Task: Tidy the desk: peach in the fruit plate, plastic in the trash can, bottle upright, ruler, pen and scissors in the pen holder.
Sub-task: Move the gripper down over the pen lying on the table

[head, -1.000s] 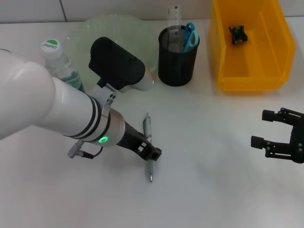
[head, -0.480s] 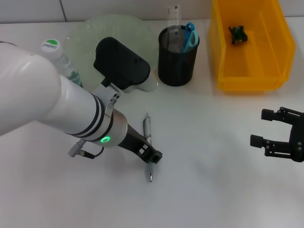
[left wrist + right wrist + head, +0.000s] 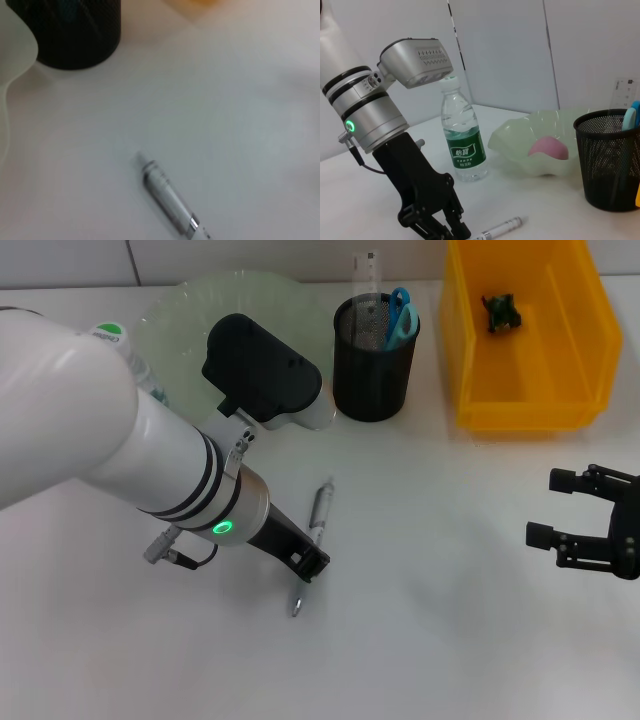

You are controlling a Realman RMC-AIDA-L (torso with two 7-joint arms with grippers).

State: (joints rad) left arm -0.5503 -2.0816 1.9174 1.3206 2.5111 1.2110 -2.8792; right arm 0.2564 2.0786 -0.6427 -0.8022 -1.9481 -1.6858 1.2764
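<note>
A silver pen (image 3: 318, 516) lies slanted on the white desk, and my left gripper (image 3: 309, 564) is closing on its lower half; the right wrist view shows the pen (image 3: 502, 229) sticking out beside the fingers (image 3: 451, 226). My right gripper (image 3: 546, 508) hangs open and empty at the right. The peach (image 3: 547, 148) rests in the pale green fruit plate (image 3: 515, 145). The bottle (image 3: 462, 145) stands upright beside it. Blue scissors (image 3: 400, 315) and a clear ruler (image 3: 367, 275) stand in the black mesh pen holder (image 3: 375, 370). Dark plastic (image 3: 500, 312) lies in the yellow trash can (image 3: 470, 360).
My left arm covers much of the fruit plate (image 3: 180, 295) and the bottle, whose cap (image 3: 108, 332) just shows. The pen holder stands close behind the pen.
The pen has swung from nearly straight to slanted, its top end now further right, and the left gripper has shifted slightly left along it. The right arm has not moved.
</note>
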